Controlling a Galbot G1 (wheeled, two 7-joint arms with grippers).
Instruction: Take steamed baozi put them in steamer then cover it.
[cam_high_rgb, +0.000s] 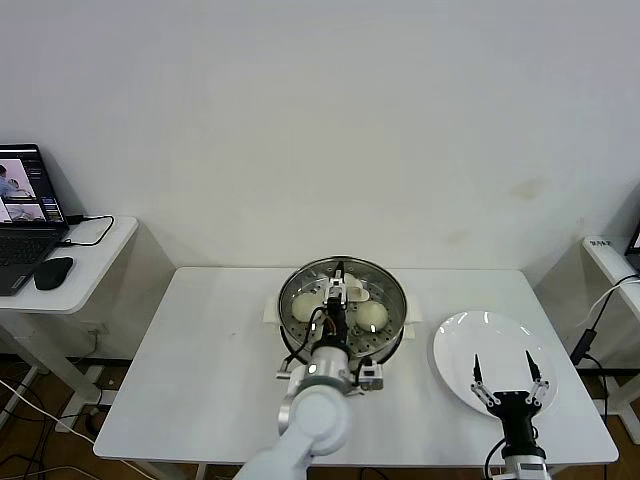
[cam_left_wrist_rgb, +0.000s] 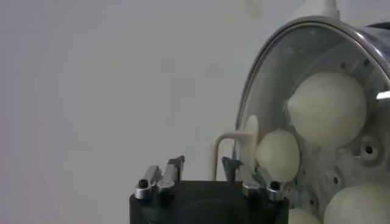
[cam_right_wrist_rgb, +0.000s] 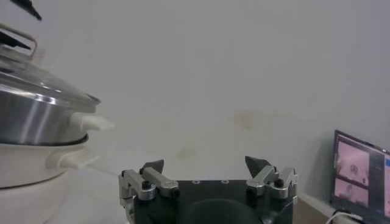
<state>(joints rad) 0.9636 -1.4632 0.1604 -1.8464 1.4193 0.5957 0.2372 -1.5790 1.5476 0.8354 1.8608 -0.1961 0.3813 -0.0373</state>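
Glass cover (cam_high_rgb: 343, 300) sits on shiny round steamer (cam_high_rgb: 393, 338) over smooth baozi (cam_high_rgb: 372, 316).

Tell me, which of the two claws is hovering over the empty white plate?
The right claw, open above the plate. The left claw is at the covered steamer instead.

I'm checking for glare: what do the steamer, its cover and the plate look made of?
Steamer: polished metal, probably stainless steel, mirror-bright wall. Cover: clear glass, buns visible through it, metal rim. Plate: glossy white, maybe ceramic; highlights show on it.
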